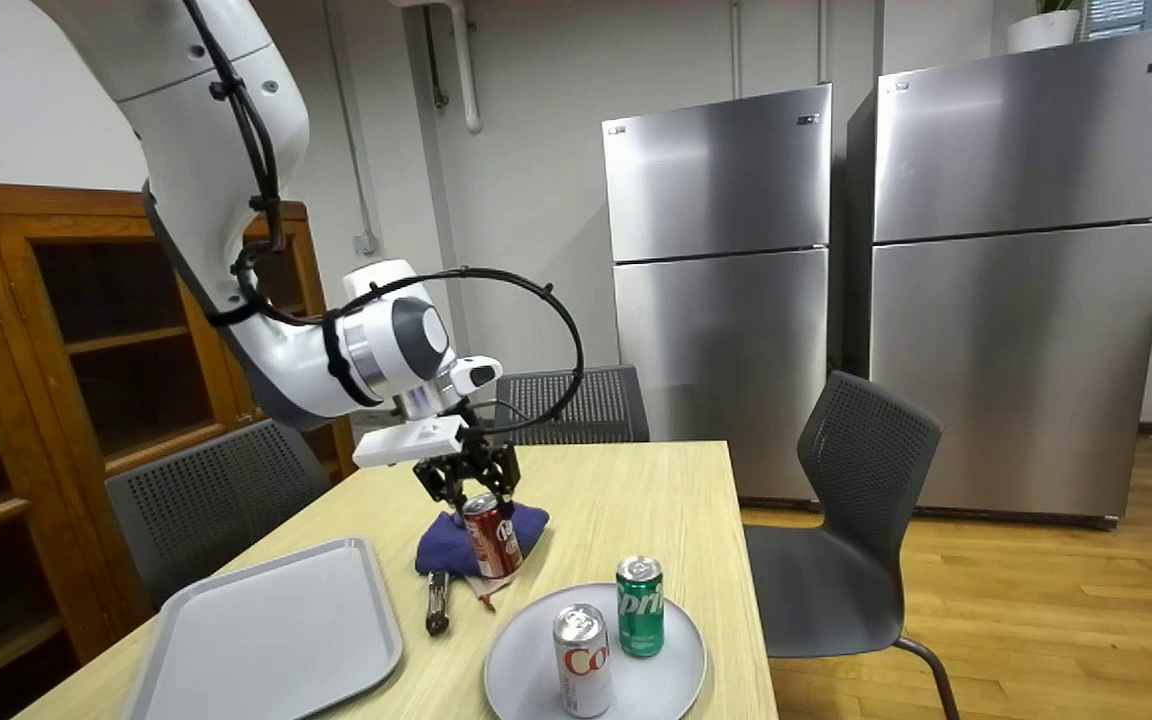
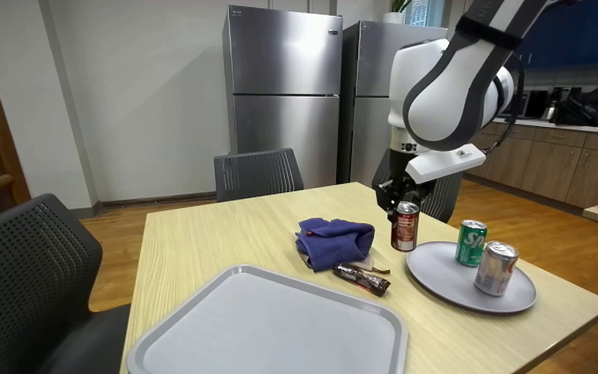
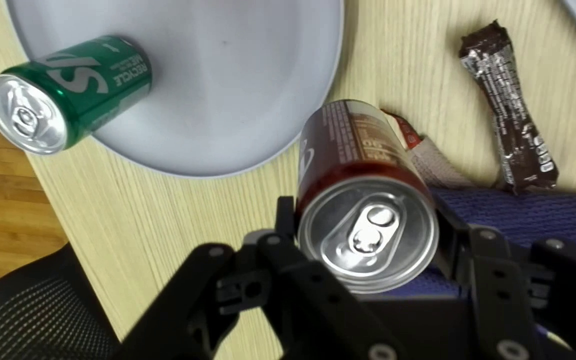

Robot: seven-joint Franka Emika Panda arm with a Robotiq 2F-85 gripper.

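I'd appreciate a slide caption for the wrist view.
Gripper holding a maroon soda can near a Sprite can on a plate.

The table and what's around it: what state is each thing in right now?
Gripper: closed on the red can.
Red can: held roughly upright, apparently unopened.
Green can: upright on the plate, apparently unopened.
Silver can: upright on the plate.
Plate: bearing two cans.
Brown bar: wrapped.
Purple cloth: bunched up.
Tray: lying flat.
Refrigerators: shut.

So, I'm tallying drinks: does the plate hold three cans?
No, the plate has a green can and silver can; the gripper holds the red can.
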